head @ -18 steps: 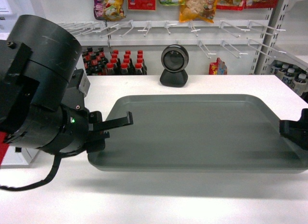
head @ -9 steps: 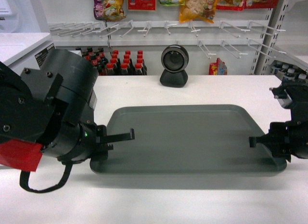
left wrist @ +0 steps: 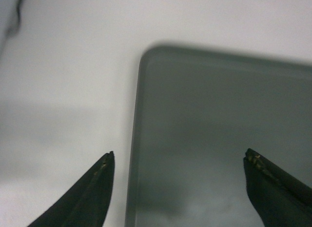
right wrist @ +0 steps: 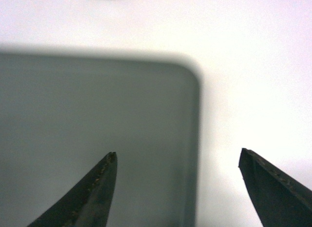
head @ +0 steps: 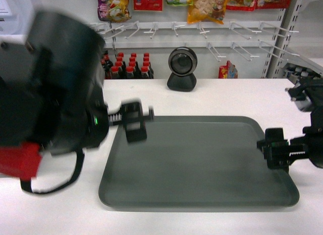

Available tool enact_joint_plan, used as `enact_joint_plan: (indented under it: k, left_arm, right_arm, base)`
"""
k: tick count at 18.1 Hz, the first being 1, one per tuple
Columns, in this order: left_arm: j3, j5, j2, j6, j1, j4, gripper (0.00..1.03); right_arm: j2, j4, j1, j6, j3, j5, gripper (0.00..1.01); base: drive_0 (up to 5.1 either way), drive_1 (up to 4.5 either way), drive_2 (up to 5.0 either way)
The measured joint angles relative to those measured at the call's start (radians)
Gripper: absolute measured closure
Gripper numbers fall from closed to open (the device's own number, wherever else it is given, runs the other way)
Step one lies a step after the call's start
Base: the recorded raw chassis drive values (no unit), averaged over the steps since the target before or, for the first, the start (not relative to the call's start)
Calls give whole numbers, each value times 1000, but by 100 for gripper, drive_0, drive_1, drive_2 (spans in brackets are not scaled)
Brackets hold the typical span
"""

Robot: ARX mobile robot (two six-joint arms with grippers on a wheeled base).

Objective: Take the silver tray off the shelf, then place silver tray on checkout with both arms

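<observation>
The left tool [head: 133,119] hangs spread wide over the tray's left rim, one finger outside the rim above the bare worktop and the other above the tray floor, as the left wrist view shows; it grips nothing. The right tool [head: 275,146] is likewise spread wide across the right rim, one finger over the tray and one over the worktop, and it too is empty. The tray [head: 197,161] lies flat on the white worktop [head: 227,93], toward its near edge and roughly midway between the left and right edges, so the set-down looks done and the step in hand is, by my reading, the release and clearing away. To do that well, both tools should stay spread until their fingers are clear of the rim, and both should draw off together, up or straight outward, so that neither finger catches the low rim and drags the tray askew. The left arm is bulky and close to the tray's far left corner, so it needs the more careful path. Counted: one tray, two tools, one round black scanner [head: 182,69] standing at the far edge of the worktop.
</observation>
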Motion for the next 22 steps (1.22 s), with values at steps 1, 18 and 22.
enact_joint_plan:
  k: [1,18,22]
  left_arm:
    - [2,-15,-55,15,0,40,17]
    - [-828,193,-851,411,324,641,102]
    - [-862,272,-1024,411,407,500,102]
  right_arm:
    - [45,209,0,-5,-42,84,29]
    - [-900,373,-92,-12,-728,116,99]
    - [-1192,90,-92,-12,-730,116,99]
  base:
    - [0,0,0]
    - [0,0,0]
    - [0,0,0]
